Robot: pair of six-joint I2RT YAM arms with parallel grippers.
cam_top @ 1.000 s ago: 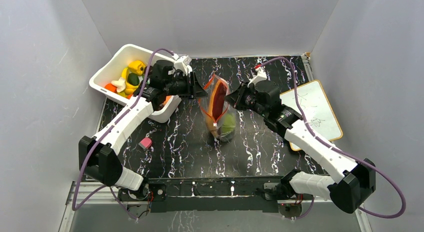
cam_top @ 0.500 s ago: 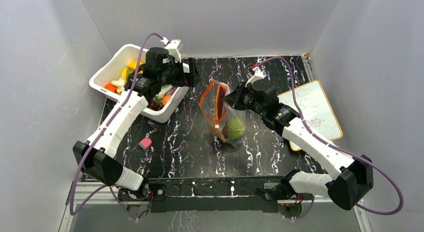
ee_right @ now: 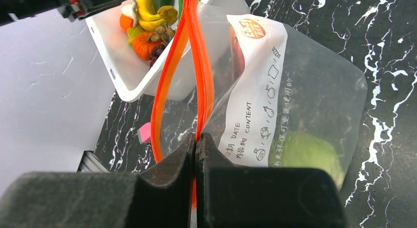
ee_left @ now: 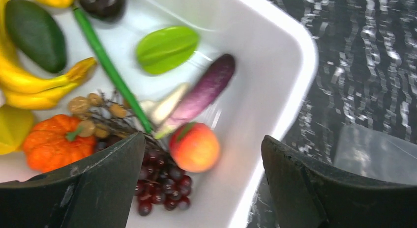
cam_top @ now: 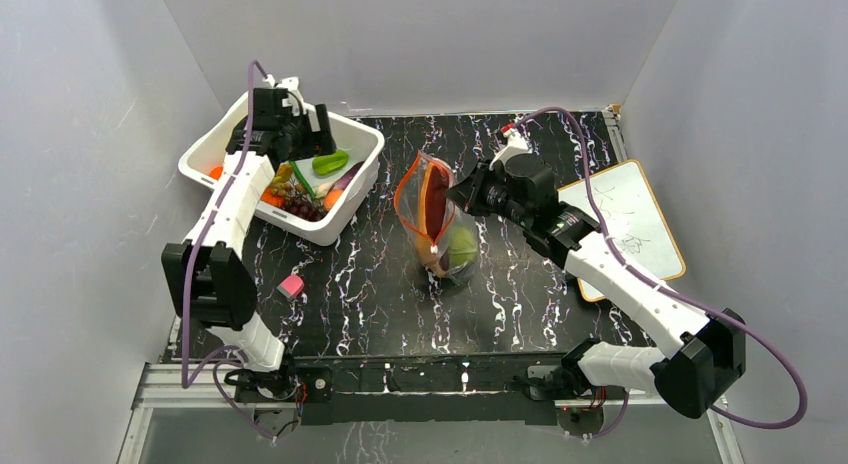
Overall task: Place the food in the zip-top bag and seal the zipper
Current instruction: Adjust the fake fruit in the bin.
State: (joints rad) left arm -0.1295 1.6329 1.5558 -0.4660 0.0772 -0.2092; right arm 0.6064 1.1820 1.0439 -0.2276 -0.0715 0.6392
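Note:
The clear zip-top bag (cam_top: pixel 440 229) stands upright mid-table, its mouth held open. My right gripper (cam_top: pixel 458 196) is shut on the orange zipper (ee_right: pixel 169 71) at the mouth's edge; in the right wrist view my right gripper (ee_right: pixel 195 139) pinches that strip flat. Inside the bag are a dark red eggplant (cam_top: pixel 436 199) and a green cabbage (ee_right: pixel 307 154). My left gripper (ee_left: pixel 201 154) hangs open and empty over the white bin (ee_left: pixel 295 75), above a peach (ee_left: pixel 194 146) and grapes (ee_left: pixel 162 191). More food lies there: a purple vegetable (ee_left: pixel 204 93), a green starfruit (ee_left: pixel 166 48), bananas (ee_left: pixel 34 83) and a pumpkin (ee_left: pixel 51 142).
The white bin (cam_top: pixel 352 199) sits at the back left, close to the bag. A small pink block (cam_top: pixel 291 286) lies on the black marbled table in front of it. A whiteboard (cam_top: pixel 625 224) lies at the right edge. Grey walls close in on three sides.
My left gripper has opened and swung left from the bag's mouth to above the bin. The right gripper has kept its hold, and the bag has swayed a little.

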